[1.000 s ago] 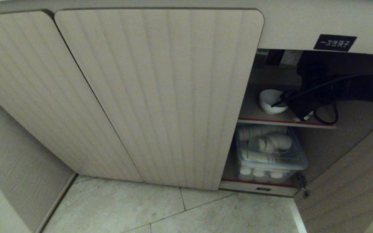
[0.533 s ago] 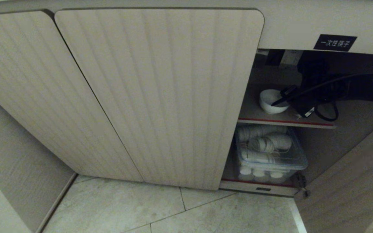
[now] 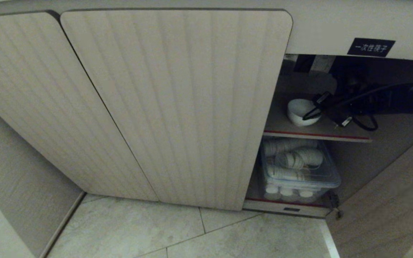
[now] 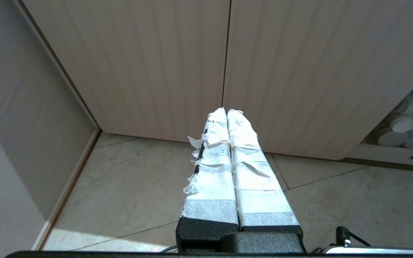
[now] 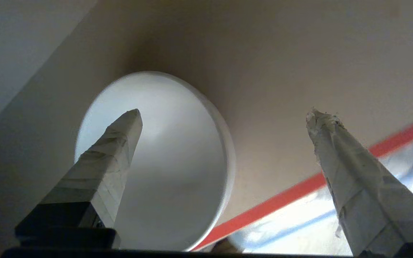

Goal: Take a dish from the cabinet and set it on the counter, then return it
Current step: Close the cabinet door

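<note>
The dish (image 3: 297,110), a small white bowl, stands upright on the red-edged shelf (image 3: 317,135) inside the open cabinet (image 3: 177,107). My right gripper (image 3: 313,108) reaches in from the right and is open. In the right wrist view the dish (image 5: 170,154) is close below. One taped finger (image 5: 113,154) hangs over its hollow and the other finger (image 5: 339,150) stands well outside the rim, so the right gripper (image 5: 224,114) holds nothing. My left gripper (image 4: 227,111) is parked low over the floor, shut and empty. The counter is out of view.
A clear plastic bin (image 3: 299,172) of white cups and lids fills the space under the shelf. The swung-open door (image 3: 389,200) stands at the right, and closed ribbed doors at the left. A black label (image 3: 370,47) sits above the opening. Tiled floor (image 3: 192,233) lies below.
My right gripper has shifted a little higher and deeper into the cabinet and turned at the wrist. The dish has stayed in place on the shelf.
</note>
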{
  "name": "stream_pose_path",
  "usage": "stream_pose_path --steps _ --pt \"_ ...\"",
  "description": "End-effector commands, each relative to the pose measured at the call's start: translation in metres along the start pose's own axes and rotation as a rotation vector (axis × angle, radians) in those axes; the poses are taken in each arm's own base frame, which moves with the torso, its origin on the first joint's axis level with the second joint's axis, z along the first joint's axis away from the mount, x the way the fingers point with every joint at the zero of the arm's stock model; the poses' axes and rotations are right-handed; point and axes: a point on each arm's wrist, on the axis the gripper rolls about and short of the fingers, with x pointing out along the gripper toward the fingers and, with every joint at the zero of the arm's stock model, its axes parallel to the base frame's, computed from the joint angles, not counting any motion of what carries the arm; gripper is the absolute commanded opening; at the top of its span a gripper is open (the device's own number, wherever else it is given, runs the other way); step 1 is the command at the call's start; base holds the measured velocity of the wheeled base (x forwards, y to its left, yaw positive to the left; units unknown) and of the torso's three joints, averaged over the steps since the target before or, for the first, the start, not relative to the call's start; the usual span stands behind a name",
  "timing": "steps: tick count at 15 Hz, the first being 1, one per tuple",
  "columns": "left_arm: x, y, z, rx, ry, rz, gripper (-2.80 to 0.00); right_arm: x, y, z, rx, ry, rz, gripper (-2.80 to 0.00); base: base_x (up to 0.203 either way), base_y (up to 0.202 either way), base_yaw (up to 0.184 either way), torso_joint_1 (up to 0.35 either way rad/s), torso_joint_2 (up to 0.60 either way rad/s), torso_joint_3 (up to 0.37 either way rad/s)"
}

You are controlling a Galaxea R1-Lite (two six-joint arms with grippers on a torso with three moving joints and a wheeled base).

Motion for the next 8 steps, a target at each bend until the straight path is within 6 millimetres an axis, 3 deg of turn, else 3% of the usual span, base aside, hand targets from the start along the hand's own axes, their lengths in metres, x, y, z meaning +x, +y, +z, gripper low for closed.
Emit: stream_pose_path --steps 1,8 --pt "0.0 0.0 0.0 -0.001 -0.001 0.001 -2.8 -0.008 0.0 0.002 -0.044 -0.047 0.036 0.0 0.0 0.0 0.0 0.0 0.0 0.0" --pt "0.0 0.0 0.0 -0.001 -0.001 0.001 -2.8 -0.03 -0.007 0.004 -0.197 -0.141 0.097 0.0 0.0 0.0 0.0 0.0 0.0 0.0"
